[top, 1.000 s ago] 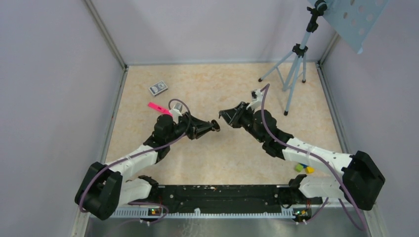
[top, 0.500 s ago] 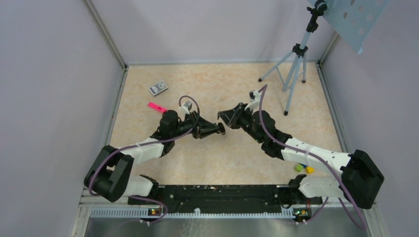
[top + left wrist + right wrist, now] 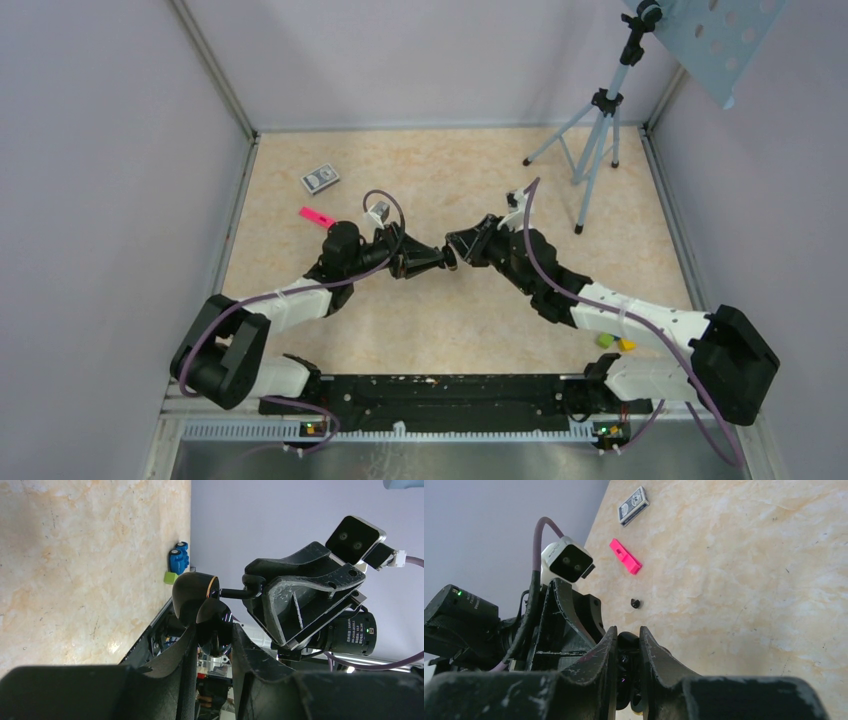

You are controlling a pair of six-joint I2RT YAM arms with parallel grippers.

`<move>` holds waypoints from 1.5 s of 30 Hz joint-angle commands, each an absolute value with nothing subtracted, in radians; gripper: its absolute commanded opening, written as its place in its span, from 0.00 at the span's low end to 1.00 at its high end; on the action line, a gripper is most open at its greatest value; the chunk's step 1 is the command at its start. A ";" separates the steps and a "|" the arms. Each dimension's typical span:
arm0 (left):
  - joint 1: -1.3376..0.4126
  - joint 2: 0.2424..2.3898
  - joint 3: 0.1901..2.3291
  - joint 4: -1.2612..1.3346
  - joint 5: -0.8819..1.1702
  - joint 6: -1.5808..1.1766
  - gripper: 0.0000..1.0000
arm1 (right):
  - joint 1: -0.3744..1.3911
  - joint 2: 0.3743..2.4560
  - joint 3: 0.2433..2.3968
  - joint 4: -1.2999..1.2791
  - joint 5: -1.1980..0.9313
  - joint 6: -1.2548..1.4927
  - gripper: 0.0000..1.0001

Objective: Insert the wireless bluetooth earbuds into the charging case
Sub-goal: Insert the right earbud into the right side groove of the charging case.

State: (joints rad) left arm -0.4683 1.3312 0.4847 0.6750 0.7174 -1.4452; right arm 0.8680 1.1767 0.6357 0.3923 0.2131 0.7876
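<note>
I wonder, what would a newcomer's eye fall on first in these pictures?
The two black grippers, tip to tip mid-table, catch the eye: the left gripper is shut on an open, glossy black charging case, and the right gripper holds a small black earbud up to it from the opposite side. Farther back to the left, a bright pink plastic block lies on the beige marbled table.

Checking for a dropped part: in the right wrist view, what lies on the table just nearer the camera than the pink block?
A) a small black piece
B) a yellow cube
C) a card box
A: a small black piece lies loose on the table just short of the pink block; the card box sits beyond it.
</note>
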 commanded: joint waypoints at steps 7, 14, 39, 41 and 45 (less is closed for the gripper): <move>-0.465 1.299 0.514 0.729 0.720 -1.434 0.00 | 0.877 1.165 0.640 0.417 0.240 0.785 0.11; -0.465 1.295 0.515 0.729 0.721 -1.437 0.00 | 0.878 1.197 0.651 0.431 0.232 0.781 0.11; -0.465 1.279 0.514 0.719 0.702 -1.437 0.00 | 0.929 1.212 0.657 0.381 0.311 0.746 0.11; -0.466 1.278 0.513 0.718 0.699 -1.436 0.00 | 0.935 1.209 0.658 0.367 0.327 0.748 0.11; -0.465 1.270 0.511 0.711 0.693 -1.433 0.00 | 0.940 1.205 0.664 0.342 0.338 0.758 0.11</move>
